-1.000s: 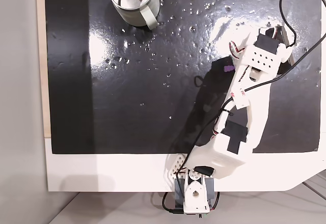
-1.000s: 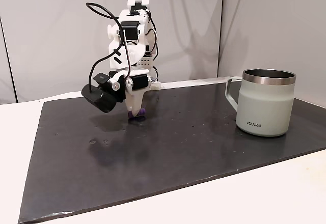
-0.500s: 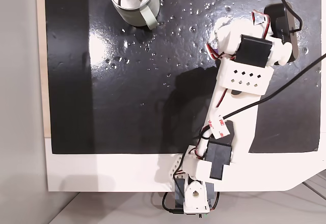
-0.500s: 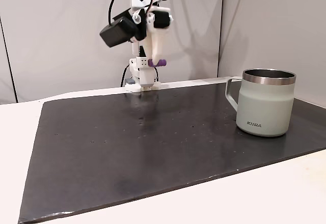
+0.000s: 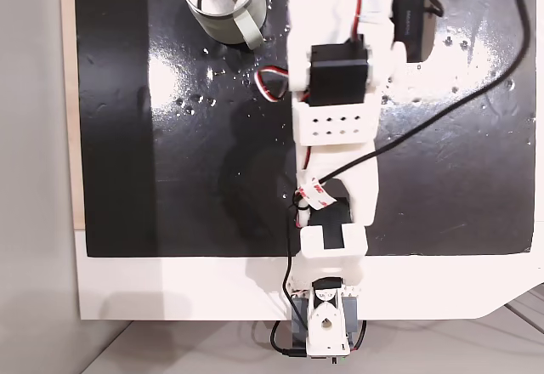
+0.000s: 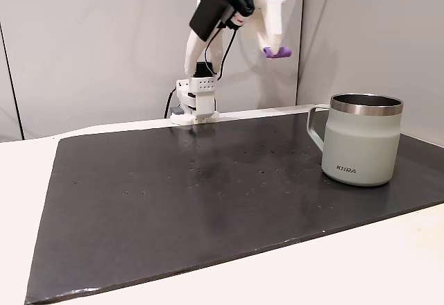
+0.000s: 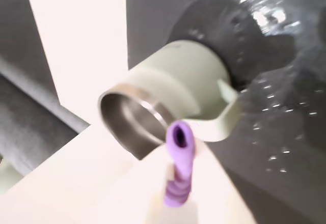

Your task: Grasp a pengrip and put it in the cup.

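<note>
Since half a second earlier, arm swung from the 2 o'clock corner of the mat toward 12 o'clock in a fixed view, carrying the pengrip higher and nearer the cup.

Item 1, hand: raised well above the mat, fingers closed on the pengrip. Pale fingers blurred in the wrist view, so only the closed hold can be read there.

Item 2, pengrip: small purple ribbed tube, pinched at the fingertips, lying roughly level in a fixed view. In the wrist view its open end pointed toward 12 o'clock, at the cup's mouth.

Item 3, cup: upright on the mat, mouth open, steel inside showing nothing within. Seen from above it stood at about 11 o'clock of the mat, handle turned toward 5 o'clock. Pengrip hung at roughly 10 o'clock of the cup in the side-on fixed view, well apart and higher than the rim.

Item 4, mat: black, glossy, speckled, resting on the white bench.

Step in hand, as judged: carry to the cup. To do it well, bring the hand over the centre of the mouth before lowering, keep the grip firm on so small a piece, stay clear of rim and handle, and release only once the tube sits inside the rim line.
</note>
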